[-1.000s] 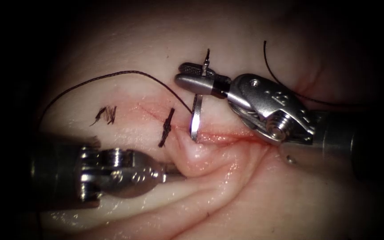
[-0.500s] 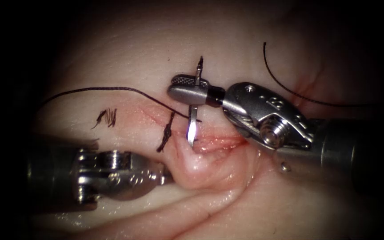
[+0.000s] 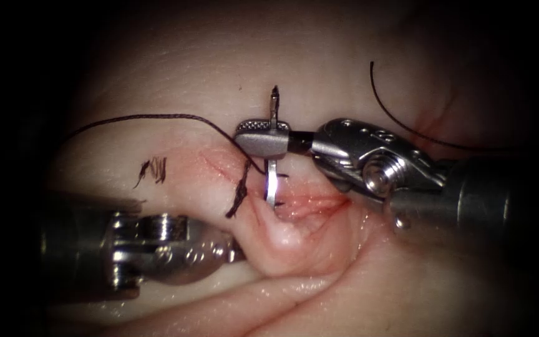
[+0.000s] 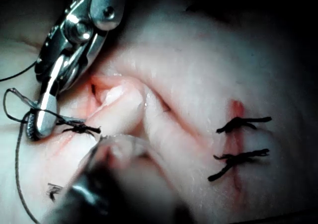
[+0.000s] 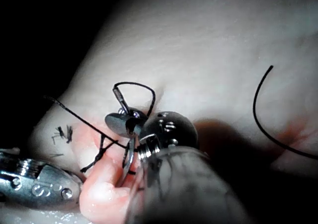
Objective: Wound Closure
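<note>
Endoscope view | right claw [image 3: 262,138] grips needle [image 3: 271,185] near its thread end, tip at the cut [image 3: 310,203] | left claw [image 3: 235,249] pinches tissue [image 3: 279,240] fold

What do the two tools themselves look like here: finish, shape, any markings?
Both are polished silver metal on dark shafts. The right tool has two slim, rounded jaws, one with a cross-hatched gripping face, a black collar behind them, and a wrist block with a round pivot screw and faint stamped marks that I cannot read. The left tool has a rounded, bulbous wrist with small embossed marks, and a ribbed hinge pin behind it.
</note>
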Robot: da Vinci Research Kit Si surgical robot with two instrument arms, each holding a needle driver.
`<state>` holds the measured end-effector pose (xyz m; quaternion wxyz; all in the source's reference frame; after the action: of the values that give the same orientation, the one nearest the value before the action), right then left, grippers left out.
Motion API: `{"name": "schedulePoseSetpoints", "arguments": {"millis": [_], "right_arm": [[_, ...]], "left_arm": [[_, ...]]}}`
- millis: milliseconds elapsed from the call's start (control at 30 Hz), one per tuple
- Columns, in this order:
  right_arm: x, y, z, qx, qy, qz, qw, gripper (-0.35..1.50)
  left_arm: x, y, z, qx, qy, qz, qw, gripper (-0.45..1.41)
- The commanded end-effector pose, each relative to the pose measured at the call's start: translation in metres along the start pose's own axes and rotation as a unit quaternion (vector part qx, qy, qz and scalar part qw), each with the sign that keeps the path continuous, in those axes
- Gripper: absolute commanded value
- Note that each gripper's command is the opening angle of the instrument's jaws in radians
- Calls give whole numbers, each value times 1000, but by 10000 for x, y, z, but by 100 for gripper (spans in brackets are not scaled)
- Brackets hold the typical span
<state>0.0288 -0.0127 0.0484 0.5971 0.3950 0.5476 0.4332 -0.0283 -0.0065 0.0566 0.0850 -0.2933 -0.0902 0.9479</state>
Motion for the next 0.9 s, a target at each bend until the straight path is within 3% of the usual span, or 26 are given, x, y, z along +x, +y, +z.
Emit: {"name": "schedulePoseSetpoints", "arguments": {"millis": [33,467,900], "right_arm": [[1,1,7,1,1,3,1000,-35],[0,-17,0,10,-7,140,990,-35],[-8,-53,7,36,-20,177,983,-35]], "left_arm": [[2,-1,7,0,1,1,1000,-43],[-1,-2,6,2,-1,2,1000,-43],[-2,-2,5,1,0,3,1000,-43]]}}
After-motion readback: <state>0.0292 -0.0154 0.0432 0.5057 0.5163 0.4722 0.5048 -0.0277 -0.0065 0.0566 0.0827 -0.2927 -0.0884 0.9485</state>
